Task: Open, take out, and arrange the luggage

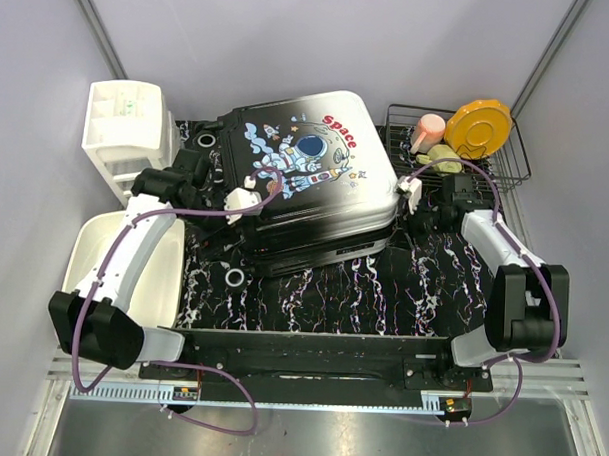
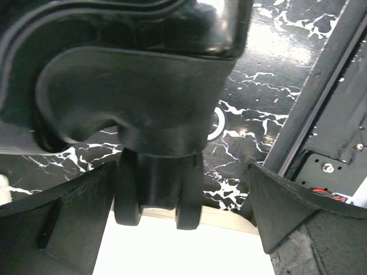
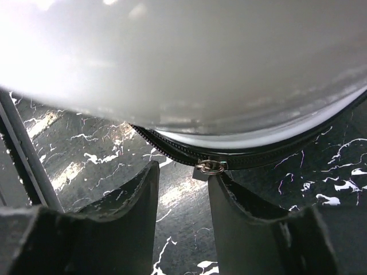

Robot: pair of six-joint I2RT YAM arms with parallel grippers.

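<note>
The luggage (image 1: pixel 306 178) lies flat on the mat, astronaut print up, and looks shut. In the left wrist view my left gripper (image 2: pixel 178 215) is open around one of its black twin wheels (image 2: pixel 157 197). The wheel hangs nearer the left finger (image 2: pixel 57 223), clear of the right finger (image 2: pixel 292 212). At the suitcase's right side my right gripper (image 3: pixel 183 177) is open under the pale shell (image 3: pixel 183 63), with nothing between its fingers. The metal zipper pull (image 3: pixel 210 168) sits at the tip of its right finger (image 3: pixel 241 217).
A white drawer unit (image 1: pixel 128 127) stands at the back left and a white tub (image 1: pixel 103 271) at the near left. A wire basket (image 1: pixel 491 175) at the back right holds a yellow plate (image 1: pixel 478 127) and a pink cup (image 1: pixel 428 127). A small white ring (image 1: pixel 235 277) lies on the marbled mat (image 1: pixel 382 291).
</note>
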